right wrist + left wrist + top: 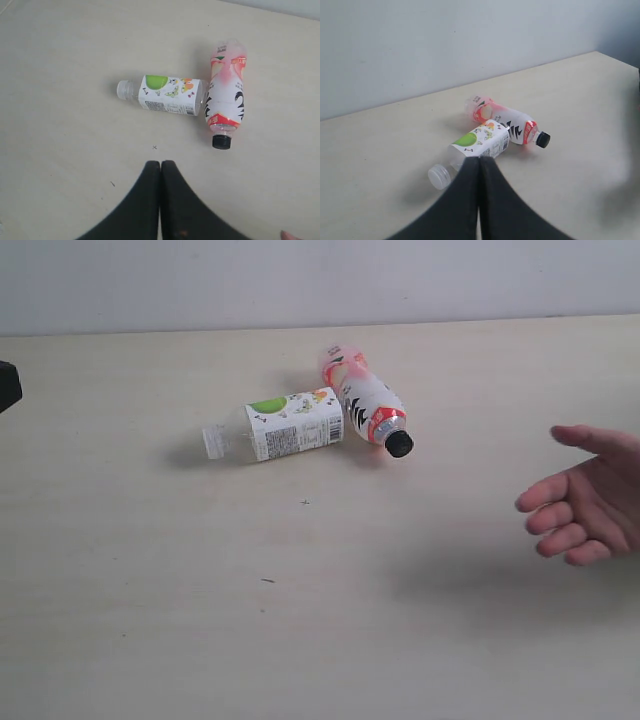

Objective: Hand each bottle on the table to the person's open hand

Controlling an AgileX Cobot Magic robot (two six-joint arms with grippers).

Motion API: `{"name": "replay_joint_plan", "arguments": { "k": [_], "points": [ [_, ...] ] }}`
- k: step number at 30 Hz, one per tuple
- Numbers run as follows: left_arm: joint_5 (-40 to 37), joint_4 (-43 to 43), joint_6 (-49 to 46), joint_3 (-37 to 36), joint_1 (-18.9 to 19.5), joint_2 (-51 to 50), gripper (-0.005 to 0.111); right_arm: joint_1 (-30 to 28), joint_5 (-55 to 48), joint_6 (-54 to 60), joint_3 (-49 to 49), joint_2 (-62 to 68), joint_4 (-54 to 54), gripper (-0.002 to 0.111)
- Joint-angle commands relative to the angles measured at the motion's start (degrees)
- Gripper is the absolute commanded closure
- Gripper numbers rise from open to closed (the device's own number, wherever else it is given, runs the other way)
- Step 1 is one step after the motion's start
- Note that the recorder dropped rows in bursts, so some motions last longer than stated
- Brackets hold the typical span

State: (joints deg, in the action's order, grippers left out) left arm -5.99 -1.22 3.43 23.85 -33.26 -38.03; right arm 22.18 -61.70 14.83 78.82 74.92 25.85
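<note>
Two bottles lie on their sides on the table (150, 590), the base of one touching the side of the other. One is clear with a white cap and a white label with a green patch (285, 426) (482, 143) (167, 94). The other is pinkish-red with a black cap (366, 400) (512, 123) (225, 105). The person's open hand (585, 502) hovers at the right edge, palm turned toward the bottles. My left gripper (479, 159) is shut and empty, short of the white-capped bottle. My right gripper (160, 163) is shut and empty, well short of both bottles.
A pale wall (300, 280) runs along the table's far edge. A dark piece of the left arm (8, 385) shows at the left edge of the exterior view. Small dark specks (268, 581) mark the tabletop.
</note>
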Motion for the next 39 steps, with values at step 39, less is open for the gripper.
{"name": "replay_joint_plan", "arguments": {
  "k": [39],
  "points": [
    [0.33,-0.21,-0.12,-0.19,0.10,0.28,0.106,-0.15,30.00,11.65,6.43,35.68,1.17,0.108]
  ]
}}
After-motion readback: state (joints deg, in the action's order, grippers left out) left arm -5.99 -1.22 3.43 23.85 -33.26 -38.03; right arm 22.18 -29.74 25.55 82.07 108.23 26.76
